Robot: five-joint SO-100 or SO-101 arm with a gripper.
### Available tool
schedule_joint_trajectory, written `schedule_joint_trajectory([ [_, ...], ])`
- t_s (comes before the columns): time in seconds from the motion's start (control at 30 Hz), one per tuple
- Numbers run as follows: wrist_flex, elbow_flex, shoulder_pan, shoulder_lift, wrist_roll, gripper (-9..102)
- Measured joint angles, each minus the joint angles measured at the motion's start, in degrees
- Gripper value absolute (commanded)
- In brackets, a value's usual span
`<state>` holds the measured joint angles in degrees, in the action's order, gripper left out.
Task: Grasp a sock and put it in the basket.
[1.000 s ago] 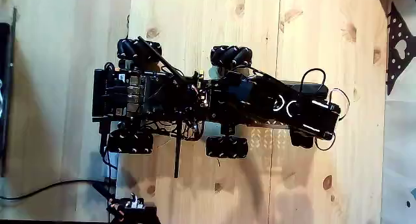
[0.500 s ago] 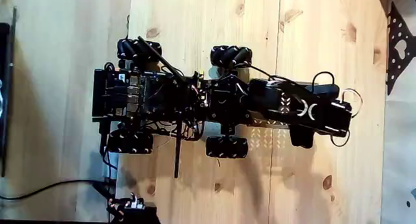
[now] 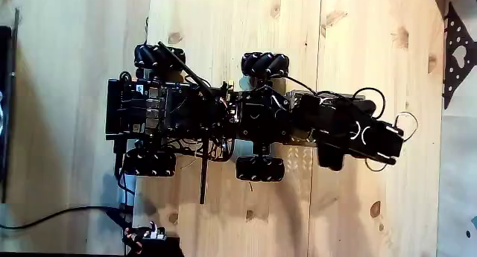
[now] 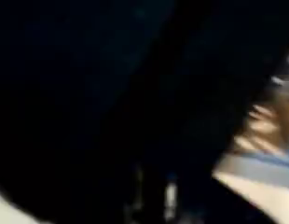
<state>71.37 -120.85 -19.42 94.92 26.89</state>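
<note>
In the fixed view a black wheeled robot [image 3: 186, 112] stands on a wooden table [image 3: 223, 26]. Its black arm with white markings [image 3: 335, 123] reaches out to the right. My gripper [image 3: 393, 144] is at the arm's far right end, seen from above, and its jaws cannot be made out. A black lump [image 3: 332, 157] pokes out under the arm's lower edge; I cannot tell whether it is the sock or part of the arm. The basket is hidden or out of view. The wrist view is dark and blurred, with a sliver of pale wood [image 4: 266, 126] at the right.
Black wheels [image 3: 262, 63] stick out from both sides of the chassis. A black patterned sheet [image 3: 456, 56] lies at the right edge. A cable [image 3: 59, 210] runs to a small device [image 3: 153, 238] at the bottom left. A dark object [image 3: 6, 100] borders the left edge.
The arm has lowered, with its end moving down toward the table. The black lump under it has shifted slightly left. The wheeled base has stayed put.
</note>
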Motion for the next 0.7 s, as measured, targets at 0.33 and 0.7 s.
schedule_joint_trajectory([
  [0.33, 8.8, -1.1, 4.6, 11.3, 1.1, 0],
  [0.7, -13.4, -15.6, 14.9, 31.6, -8.1, 0],
])
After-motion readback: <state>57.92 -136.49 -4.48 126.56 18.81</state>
